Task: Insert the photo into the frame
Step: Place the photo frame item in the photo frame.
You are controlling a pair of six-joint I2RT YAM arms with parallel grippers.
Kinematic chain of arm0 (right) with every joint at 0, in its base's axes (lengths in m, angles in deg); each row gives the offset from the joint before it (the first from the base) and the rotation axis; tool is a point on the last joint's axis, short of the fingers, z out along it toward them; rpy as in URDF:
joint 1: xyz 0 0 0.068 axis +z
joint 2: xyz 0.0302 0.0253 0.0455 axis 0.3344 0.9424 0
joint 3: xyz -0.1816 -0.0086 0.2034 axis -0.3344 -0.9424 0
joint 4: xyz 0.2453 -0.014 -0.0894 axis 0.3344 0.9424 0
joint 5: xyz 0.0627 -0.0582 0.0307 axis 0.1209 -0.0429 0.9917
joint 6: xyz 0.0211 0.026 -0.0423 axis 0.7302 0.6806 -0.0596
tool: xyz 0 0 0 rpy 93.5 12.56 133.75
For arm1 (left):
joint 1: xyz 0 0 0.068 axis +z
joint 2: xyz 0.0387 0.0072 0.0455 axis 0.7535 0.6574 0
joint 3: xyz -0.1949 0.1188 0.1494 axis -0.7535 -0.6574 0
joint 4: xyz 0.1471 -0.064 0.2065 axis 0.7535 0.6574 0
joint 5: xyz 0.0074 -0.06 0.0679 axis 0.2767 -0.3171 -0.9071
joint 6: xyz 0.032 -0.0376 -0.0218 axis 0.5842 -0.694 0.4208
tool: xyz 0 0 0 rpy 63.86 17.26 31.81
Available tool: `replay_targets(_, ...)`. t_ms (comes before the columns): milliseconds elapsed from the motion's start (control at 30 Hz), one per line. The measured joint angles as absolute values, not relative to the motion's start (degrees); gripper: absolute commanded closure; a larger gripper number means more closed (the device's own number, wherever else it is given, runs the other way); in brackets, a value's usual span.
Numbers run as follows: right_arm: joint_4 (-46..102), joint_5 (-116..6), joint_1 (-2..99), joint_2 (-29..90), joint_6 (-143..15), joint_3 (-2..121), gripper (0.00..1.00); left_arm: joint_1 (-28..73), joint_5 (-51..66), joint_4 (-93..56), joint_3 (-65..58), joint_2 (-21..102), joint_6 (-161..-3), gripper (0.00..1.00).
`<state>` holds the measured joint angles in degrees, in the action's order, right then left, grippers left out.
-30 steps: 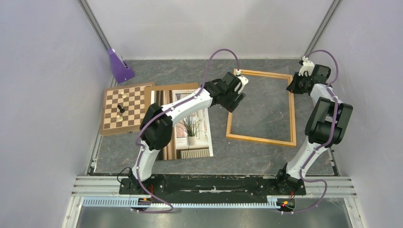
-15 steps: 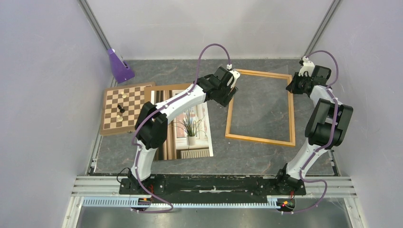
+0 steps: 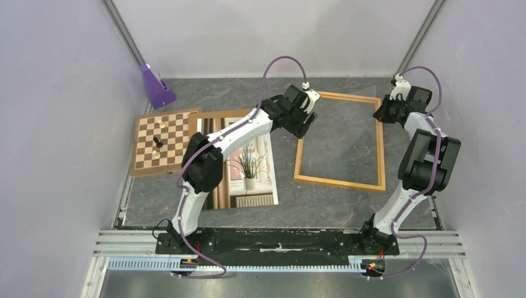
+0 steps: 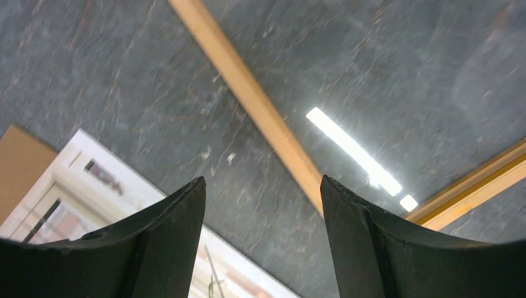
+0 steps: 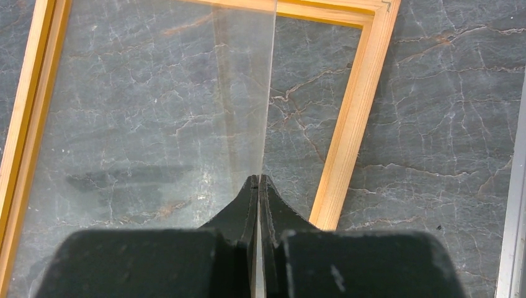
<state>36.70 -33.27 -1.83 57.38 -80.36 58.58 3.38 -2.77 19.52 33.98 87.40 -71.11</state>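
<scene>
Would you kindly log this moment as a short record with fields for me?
photo: large glossy print of a potted plant, flat on a brown backing board, left of the frame
frame: light orange wooden picture frame, lying flat, no photo inside
left fingers: open, above the frame's left rail, holding nothing
right fingers: shut on a clear pane's edge

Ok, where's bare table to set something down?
Bare: near strip between frame, photo and arm bases; also the photo-frame gap under the left gripper. Crowded: chessboard, backing board, photo at left; right gripper holds a clear pane over the frame.
</scene>
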Motion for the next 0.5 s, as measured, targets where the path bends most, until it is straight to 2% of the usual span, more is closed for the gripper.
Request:
replay_targets(300, 34.67, -33.66, -1.81, 57.38, -79.6, 57.34, 1.0, -0.55, 1.67, 19.57, 46.3, 97.01, -73.62, 0.25)
replay_targets(500, 34.34, -33.82, -1.76, 57.38, -79.42, 57.21, 1.0, -1.78, 4.21, 18.76, 49.65, 100.69, -75.68, 0.25)
